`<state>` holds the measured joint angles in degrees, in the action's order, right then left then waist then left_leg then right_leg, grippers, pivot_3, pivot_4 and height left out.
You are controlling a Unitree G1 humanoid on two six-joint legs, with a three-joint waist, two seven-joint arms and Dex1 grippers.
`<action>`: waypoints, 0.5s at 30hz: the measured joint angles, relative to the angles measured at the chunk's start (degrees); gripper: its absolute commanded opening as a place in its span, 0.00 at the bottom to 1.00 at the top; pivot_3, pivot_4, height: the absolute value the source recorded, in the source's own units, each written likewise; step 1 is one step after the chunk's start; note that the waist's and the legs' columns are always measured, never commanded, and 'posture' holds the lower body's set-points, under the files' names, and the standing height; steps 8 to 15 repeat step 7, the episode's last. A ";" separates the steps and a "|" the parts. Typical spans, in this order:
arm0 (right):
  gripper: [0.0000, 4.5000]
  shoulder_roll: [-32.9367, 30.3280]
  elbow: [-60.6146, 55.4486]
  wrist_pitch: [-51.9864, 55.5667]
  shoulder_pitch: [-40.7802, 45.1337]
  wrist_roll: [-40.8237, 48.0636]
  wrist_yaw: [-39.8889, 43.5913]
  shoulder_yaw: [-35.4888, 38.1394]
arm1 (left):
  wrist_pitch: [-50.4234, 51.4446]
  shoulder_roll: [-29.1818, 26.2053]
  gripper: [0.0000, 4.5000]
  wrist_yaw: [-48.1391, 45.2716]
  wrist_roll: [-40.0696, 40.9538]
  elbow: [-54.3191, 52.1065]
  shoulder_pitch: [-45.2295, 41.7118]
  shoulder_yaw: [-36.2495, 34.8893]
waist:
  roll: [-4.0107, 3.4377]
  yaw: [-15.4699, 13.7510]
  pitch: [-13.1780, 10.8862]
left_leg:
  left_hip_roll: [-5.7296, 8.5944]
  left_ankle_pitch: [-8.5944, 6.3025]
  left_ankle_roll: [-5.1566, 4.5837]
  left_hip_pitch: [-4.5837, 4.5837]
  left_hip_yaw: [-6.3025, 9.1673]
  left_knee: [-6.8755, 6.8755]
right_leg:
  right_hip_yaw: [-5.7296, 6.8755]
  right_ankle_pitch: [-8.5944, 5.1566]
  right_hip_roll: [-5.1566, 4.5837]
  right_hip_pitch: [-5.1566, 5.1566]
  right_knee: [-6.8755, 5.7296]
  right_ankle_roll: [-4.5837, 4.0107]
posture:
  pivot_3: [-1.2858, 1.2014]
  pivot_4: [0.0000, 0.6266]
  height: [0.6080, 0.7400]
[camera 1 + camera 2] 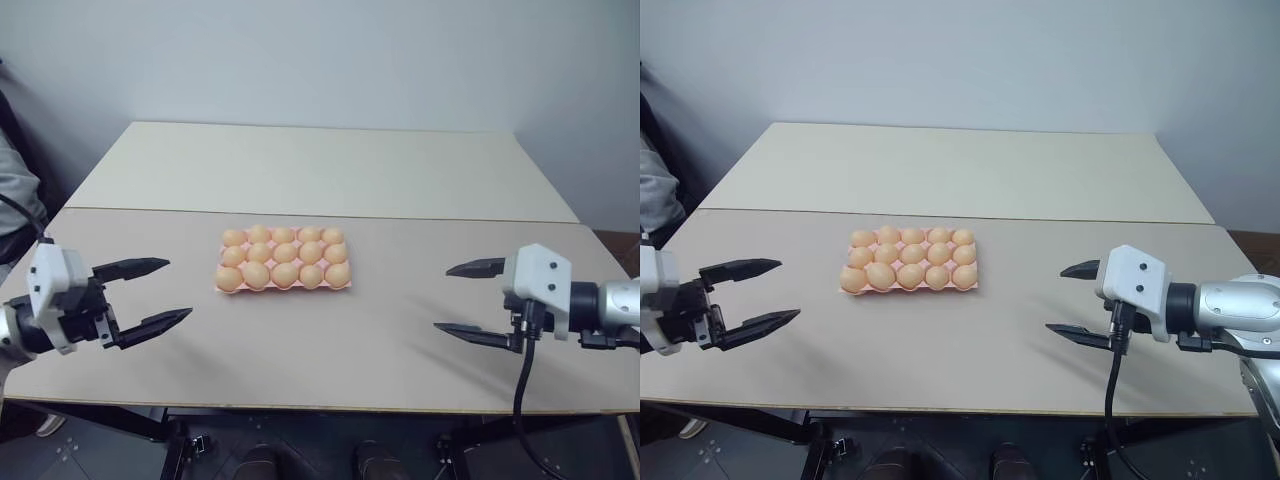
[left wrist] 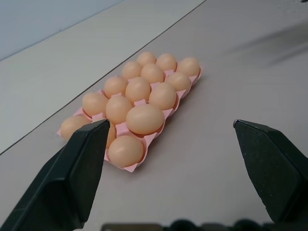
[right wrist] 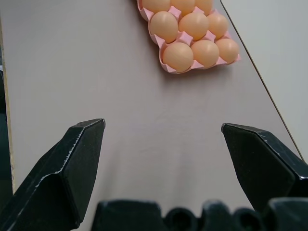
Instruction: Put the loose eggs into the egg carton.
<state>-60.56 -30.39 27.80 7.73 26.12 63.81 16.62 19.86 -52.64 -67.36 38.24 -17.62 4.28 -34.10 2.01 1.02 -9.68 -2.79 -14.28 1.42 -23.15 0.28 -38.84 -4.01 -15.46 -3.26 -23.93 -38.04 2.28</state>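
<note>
Fifteen eggs fill the egg carton, three rows of five, every cup taken as far as you can see. It sits mid-worktop, just in front of the seam between the two tabletops, w/ no loose egg lying on the bare surface around it. So the task looks done, judging by how things lie.

Left gripper hangs out to the left of the carton, fingers spread wide, holding nothing. Right gripper is the same on the right side: spread wide, empty, well apart from the carton. Both point inward toward the middle.

Handling, if you need to reseat one: the eggs look smooth and rounded, prob. light and slippery, and should be treated as fragile. Pinch across the short waist from above, gentle close, don't squeeze the ends. The carton is thin moulded stuff w/ scalloped edges, likely light and easy to shove, so approach straight down and avoid nudging its rim.

Hard to make out: the cups under the eggs are hidden, so you can't tell whether each egg sits fully down. In the right wrist view the carton is cut off at the edge, only the near corner showing.
</note>
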 measured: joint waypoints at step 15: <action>1.00 -0.83 2.80 -1.70 1.63 -0.19 0.76 -0.15 | 1.62 0.41 1.00 1.87 1.43 -3.52 2.13 -1.88 | 0.00 0.03 0.00 | 0.00 0.00 0.00 0.01 -0.01 0.00 | -0.01 0.00 0.01 -0.01 -0.01 0.00 | 0.52 0.24 1.00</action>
